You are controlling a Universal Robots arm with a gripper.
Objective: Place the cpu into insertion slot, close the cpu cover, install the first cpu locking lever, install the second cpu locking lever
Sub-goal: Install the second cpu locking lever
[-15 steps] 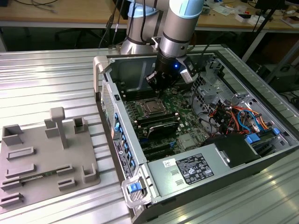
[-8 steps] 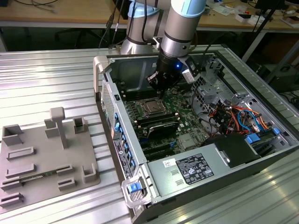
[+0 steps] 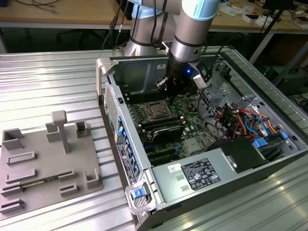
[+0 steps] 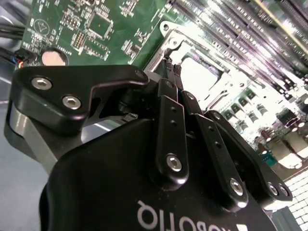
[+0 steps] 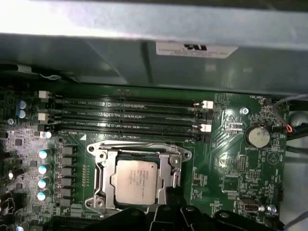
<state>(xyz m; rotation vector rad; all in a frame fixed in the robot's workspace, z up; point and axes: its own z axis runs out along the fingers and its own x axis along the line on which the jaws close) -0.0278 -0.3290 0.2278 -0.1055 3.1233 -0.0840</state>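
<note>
The cpu (image 5: 136, 180), a dull silver square, lies flat in its socket on the green motherboard. The cpu cover (image 5: 103, 166), a thin silvery frame, lies down around it. In the exterior view the socket with the cpu (image 3: 156, 111) sits mid-board inside the open computer case. My gripper (image 3: 166, 86) hangs just above and behind it. In the second wrist view the black fingertips (image 4: 168, 65) stand close together with nothing between them, and my gripper (image 4: 172, 67) points at the edge of the cover (image 4: 166, 39) next to the bright cpu (image 4: 204, 74).
Memory slots (image 5: 130, 115) run beside the socket, and a coin battery (image 5: 257, 136) sits on the board. The case wall (image 3: 139, 72) rises behind. A power supply (image 3: 197, 173) and bundled cables (image 3: 245, 120) fill the exterior view's right. A grey fixture plate (image 3: 43, 159) lies on the table.
</note>
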